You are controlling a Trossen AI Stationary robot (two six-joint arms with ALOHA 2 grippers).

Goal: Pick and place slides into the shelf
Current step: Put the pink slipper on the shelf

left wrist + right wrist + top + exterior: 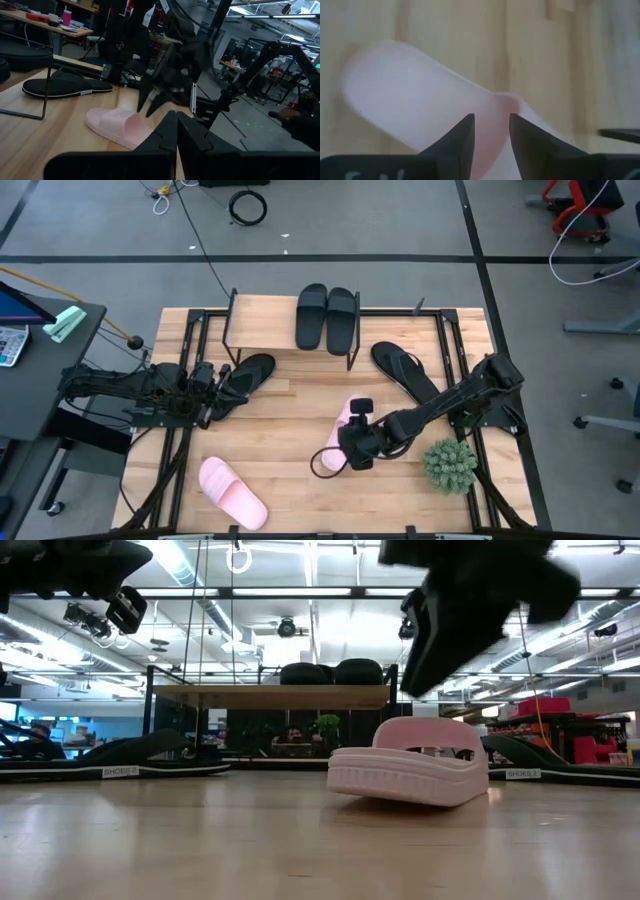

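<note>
A pale pink slide [328, 461] [410, 765] [395, 95] lies sole down on the table right of centre. My right gripper [354, 444] [491, 135] hovers just above its strap, open and pointing down. My left gripper [220, 392] [176, 130] is shut and raised over a thin black flip-flop [250, 370] at the table's left. A second pink slide [232, 492] lies near the near-left corner, and a second flip-flop [405, 370] lies to the right. Two black slides [326, 317] [320, 672] sit side by side on the shelf's top board [265, 320].
A small green potted plant [450, 463] stands just right of my right gripper, near the table's right edge. The shelf's black frame legs [230, 330] stand on the far part of the table. Bare wood [290, 410] lies between the two arms.
</note>
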